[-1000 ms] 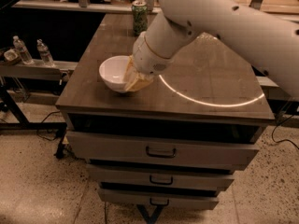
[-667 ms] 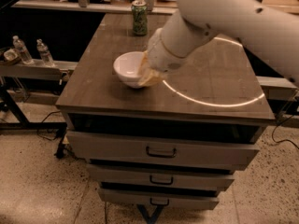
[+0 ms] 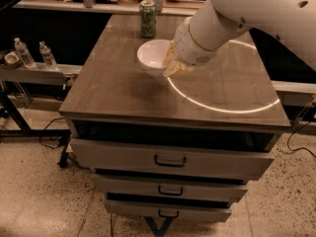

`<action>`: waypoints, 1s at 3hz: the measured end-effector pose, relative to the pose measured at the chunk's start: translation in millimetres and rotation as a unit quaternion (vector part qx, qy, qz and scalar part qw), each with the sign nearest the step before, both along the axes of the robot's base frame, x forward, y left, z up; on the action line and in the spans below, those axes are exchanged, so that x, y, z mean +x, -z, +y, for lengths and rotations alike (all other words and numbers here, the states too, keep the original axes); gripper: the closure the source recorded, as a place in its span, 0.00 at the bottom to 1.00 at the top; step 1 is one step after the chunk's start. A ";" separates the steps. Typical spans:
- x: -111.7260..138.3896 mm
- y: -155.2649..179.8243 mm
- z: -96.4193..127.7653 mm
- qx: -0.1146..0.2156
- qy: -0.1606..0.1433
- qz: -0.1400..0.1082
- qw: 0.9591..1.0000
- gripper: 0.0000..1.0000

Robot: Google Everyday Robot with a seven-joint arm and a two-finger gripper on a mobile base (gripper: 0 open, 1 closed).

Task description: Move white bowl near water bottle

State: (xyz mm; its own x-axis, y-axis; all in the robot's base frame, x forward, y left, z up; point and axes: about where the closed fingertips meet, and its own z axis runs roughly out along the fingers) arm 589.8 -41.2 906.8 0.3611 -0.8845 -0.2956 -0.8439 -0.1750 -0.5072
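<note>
The tan two-finger gripper (image 3: 171, 67) is clamped on the rim of the glossy white round bowl (image 3: 152, 57), which is judged light, stiff, slippery and breakable.

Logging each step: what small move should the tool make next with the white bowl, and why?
Probably ease it a little rightward: the tool grips the rim of the glossy white round bowl near the green drink can, and the tall clear water bottle is unseen, perhaps behind the white arm.
</note>
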 end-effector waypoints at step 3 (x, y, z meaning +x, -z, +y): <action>82.9 -16.1 -108.4 -0.066 0.062 -0.071 0.993 1.00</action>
State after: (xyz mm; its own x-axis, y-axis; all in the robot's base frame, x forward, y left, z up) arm 672.7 -149.6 922.8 0.2770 -0.9524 -0.1274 -0.7844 -0.1475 -0.6025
